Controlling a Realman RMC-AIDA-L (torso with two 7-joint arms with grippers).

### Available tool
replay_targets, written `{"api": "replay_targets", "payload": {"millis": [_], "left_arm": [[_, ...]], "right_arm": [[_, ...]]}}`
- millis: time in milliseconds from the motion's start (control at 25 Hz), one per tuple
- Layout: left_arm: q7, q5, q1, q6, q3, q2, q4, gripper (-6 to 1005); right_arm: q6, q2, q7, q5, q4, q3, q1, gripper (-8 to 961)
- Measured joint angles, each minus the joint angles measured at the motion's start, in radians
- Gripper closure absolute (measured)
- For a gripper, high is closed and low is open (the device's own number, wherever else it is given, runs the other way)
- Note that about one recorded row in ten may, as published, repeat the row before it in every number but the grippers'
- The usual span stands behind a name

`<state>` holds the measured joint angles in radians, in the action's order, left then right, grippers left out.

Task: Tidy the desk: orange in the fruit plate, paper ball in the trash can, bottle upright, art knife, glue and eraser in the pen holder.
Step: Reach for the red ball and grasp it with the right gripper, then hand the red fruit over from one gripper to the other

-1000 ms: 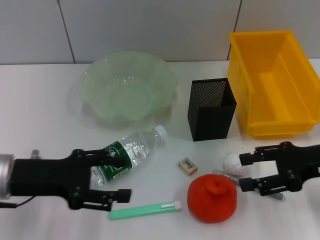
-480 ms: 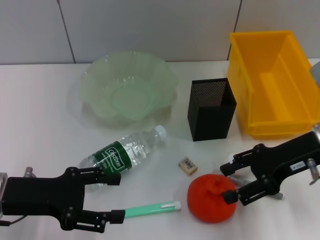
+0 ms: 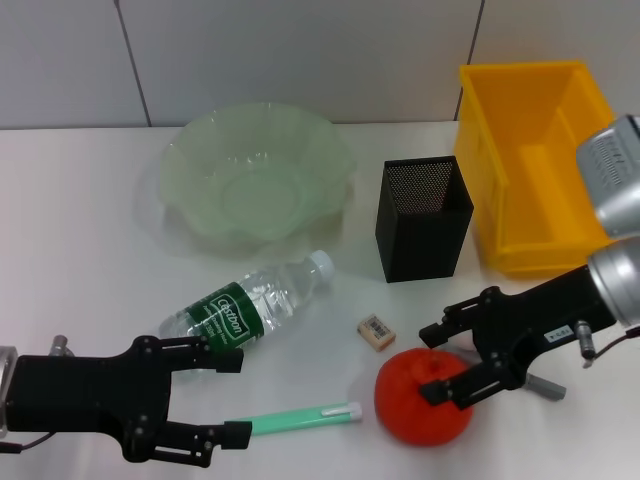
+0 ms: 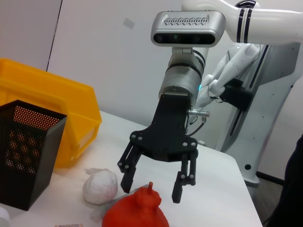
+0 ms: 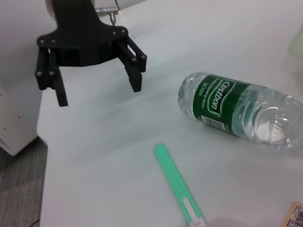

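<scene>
Red-orange, the orange (image 3: 424,396) sat right under my right gripper (image 3: 437,362), jaws spread wide either side of its stem, while the left gripper (image 3: 228,398), also open, hung well off beside the bottle (image 3: 245,307).

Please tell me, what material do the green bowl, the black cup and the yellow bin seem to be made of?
The bowl looks like pale green glass, possibly clear plastic: it is translucent and glossy, with a wavy rim. The black cup looks like matte metal mesh: fine holes cover its walls, and light shows through them in the left wrist view. The bin looks like smooth moulded plastic, evenly bright yellow with a slight shine.
</scene>
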<state>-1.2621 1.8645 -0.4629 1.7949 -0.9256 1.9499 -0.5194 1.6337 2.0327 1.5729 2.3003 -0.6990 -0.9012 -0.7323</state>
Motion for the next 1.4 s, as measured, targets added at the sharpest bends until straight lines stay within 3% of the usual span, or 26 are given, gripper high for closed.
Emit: {"api": "replay_targets", "payload": {"millis": [520,720,1120,1400], "left_arm": [[0.005,0.004,0.010,0.000,0.007,-0.004,-0.003,138],[0.007,0.004,0.010,0.000,0.008,-0.005,-0.005,138],[0.007,-0.002,0.011,0.001,0.012,-0.008,-0.006,138],[0.009,0.000,0.015,-0.004,0.013,-0.004,-0.001,138]], "right_arm": [[-0.061,0.016,-0.009,0.004,0.000,-0.073,-0.004,202],[-0.065,0.017,-0.007,0.019,-0.001,-0.073,-0.015,419],[-0.018,0.010,-0.003,-0.009,-0.034,-0.056,-0.018,634],[0.074,-0.016,-0.002,-0.229,-0.093,0.078,-0.017,730]]}}
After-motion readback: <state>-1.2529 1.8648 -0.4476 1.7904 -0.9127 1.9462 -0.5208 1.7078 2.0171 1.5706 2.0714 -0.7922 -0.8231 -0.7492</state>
